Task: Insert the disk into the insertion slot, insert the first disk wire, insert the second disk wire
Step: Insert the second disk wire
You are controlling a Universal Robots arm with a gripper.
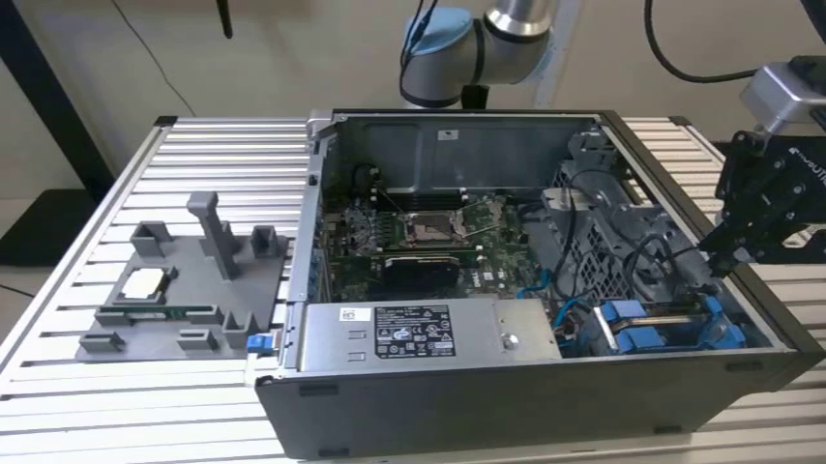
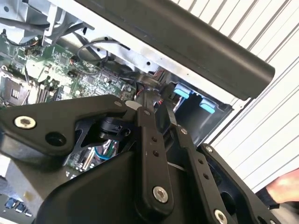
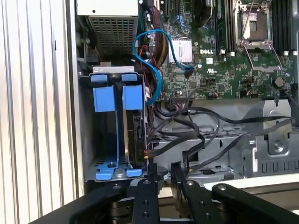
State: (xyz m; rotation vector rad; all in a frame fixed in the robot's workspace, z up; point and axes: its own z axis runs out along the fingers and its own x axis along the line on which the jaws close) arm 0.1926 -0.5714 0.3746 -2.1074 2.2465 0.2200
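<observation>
Your end effector [image 3: 162, 171] hangs just inside the case [image 1: 516, 406], and you cannot tell whether it pinches anything. The disk [image 3: 138, 133], in its blue caddy, stands seated in the slot [image 3: 87, 140] just ahead of it, with black wires [image 3: 201, 135] looping close beside.

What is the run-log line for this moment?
disk: in insertion slot | gripper: at the slot's end, beside black cables | disk wires: connection cannot be told
</observation>
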